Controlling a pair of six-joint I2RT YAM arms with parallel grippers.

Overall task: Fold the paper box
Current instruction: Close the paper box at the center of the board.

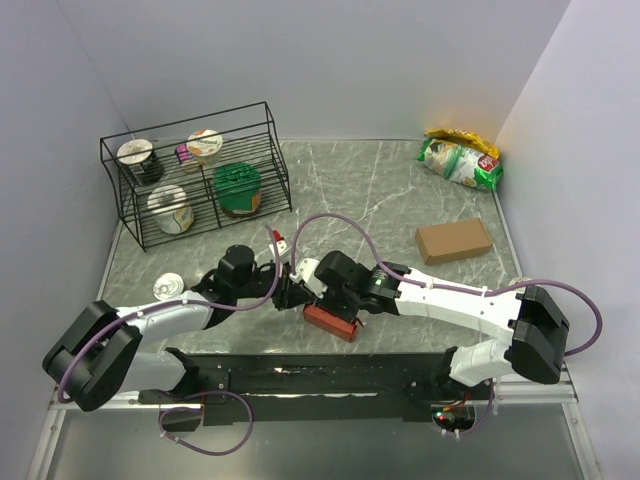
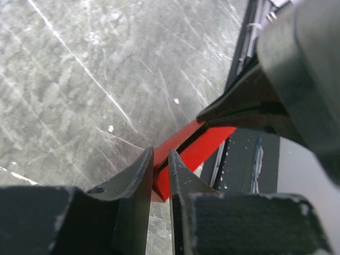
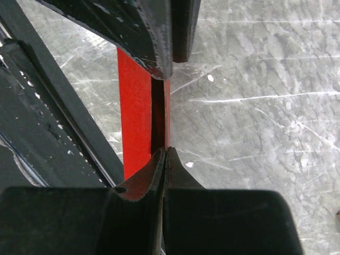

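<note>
The paper box (image 1: pixel 335 324), bright red thin card, lies near the table's front edge between my two arms. In the left wrist view my left gripper (image 2: pixel 158 160) has its jaws closed narrow on one end corner of the paper box (image 2: pixel 204 146), with red card filling the gap. My right gripper (image 3: pixel 166 152) is shut on a thin upright wall of the paper box (image 3: pixel 135 106) close beside my left gripper. From above, the left gripper (image 1: pixel 293 295) and right gripper (image 1: pixel 316 300) meet tip to tip over the box's left end and hide part of it.
A black wire rack (image 1: pixel 262 150) with several cups stands at the back left. A small can (image 1: pixel 168 286) lies beside the left arm. A brown cardboard box (image 1: pixel 453 241) and a snack bag (image 1: pixel 460 160) are on the right. A black rail (image 1: pixel 320 375) runs along the near edge.
</note>
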